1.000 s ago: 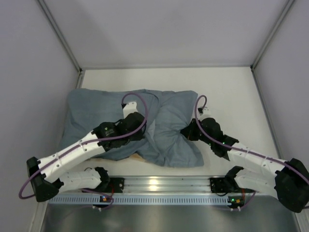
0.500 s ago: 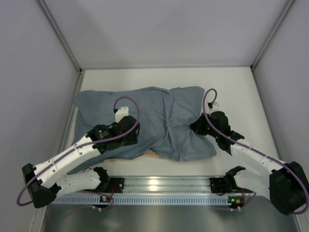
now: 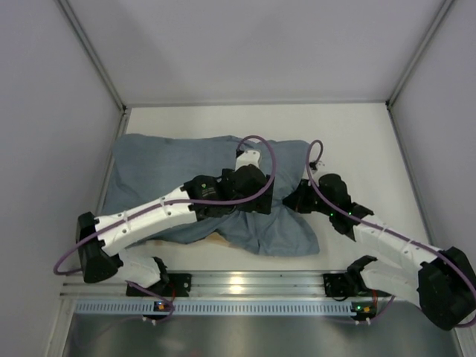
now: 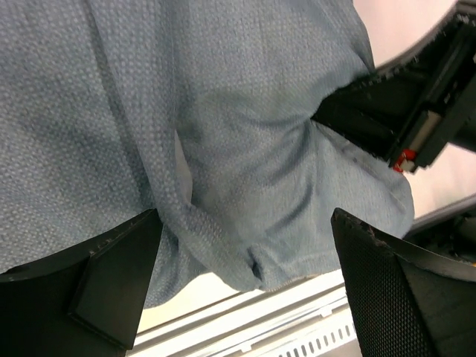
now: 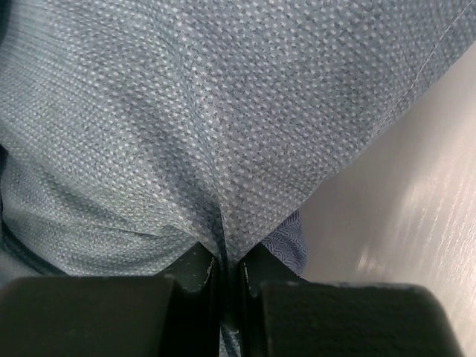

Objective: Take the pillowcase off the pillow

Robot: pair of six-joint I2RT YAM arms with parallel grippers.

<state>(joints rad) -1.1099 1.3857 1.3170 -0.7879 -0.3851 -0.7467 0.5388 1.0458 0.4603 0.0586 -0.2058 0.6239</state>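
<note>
The pillowcase (image 3: 160,167), a limp blue-grey sack of fine dotted weave, lies rumpled in soft humps across the pale counter (image 3: 349,134). The left jaws stand spread wide above its creased middle, gripping nothing. The right jaws are pressed together, pinching a ridge of cloth near its right edge.

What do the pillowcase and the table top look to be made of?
The pillowcase looks like woven cloth, matte dusty blue-grey; the right wrist view shows a fine dotted weave and soft folds. The table top looks hard, smooth and off-white, probably laminate; it carries a blurred sheen.
</note>
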